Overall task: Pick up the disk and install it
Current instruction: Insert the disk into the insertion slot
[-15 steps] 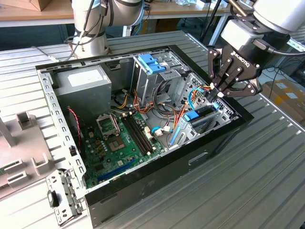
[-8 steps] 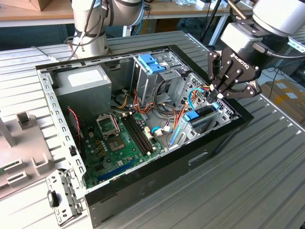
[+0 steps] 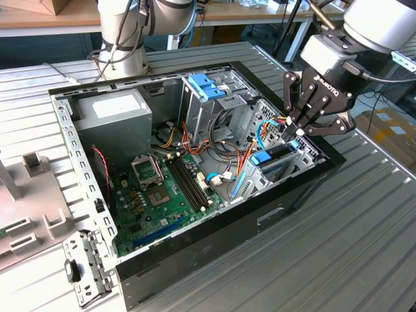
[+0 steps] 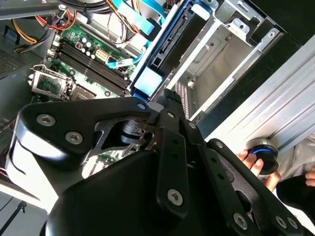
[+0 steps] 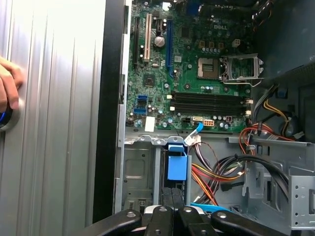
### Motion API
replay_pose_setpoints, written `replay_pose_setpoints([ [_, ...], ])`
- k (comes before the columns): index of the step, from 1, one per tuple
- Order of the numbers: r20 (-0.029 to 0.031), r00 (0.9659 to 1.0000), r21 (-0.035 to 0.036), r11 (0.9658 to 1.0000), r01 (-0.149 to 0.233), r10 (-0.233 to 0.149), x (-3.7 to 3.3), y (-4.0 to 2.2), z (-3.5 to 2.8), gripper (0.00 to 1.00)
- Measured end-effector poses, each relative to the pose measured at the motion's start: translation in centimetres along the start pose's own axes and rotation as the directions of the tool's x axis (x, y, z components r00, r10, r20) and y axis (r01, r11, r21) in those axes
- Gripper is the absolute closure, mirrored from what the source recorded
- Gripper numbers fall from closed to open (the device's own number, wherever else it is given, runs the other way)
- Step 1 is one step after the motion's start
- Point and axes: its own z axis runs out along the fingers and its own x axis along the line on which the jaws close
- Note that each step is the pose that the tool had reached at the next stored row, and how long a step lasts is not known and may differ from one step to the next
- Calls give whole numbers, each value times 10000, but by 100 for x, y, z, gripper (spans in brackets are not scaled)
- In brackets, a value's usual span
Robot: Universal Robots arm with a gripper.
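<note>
The seating step seems in hand: the claw, fingers drawn narrow and empty, touches the disk standing on edge in the computer case bay at the exterior view's right, likely calling for pressure kept straight along its rails.

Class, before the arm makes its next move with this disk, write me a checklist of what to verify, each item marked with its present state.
1. Disk stands on edge inside the drive cage: ok.
2. Pincer is right at the disk's outer end: ok.
3. Disk pushed fully home in the cage: cannot tell.
4. Loose cables lie beside the disk, not across it: ok.
5. Person's hand rests on the table, outside the case: ok.
</note>
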Motion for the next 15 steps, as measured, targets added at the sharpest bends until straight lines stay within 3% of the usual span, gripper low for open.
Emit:
replay_pose_setpoints([
  [8, 1, 10000, 0, 10000, 0, 0, 5, -39, 43, 89],
  [15, 1, 10000, -1, 10000, -1, 1, 10, -110, 78, 89],
])
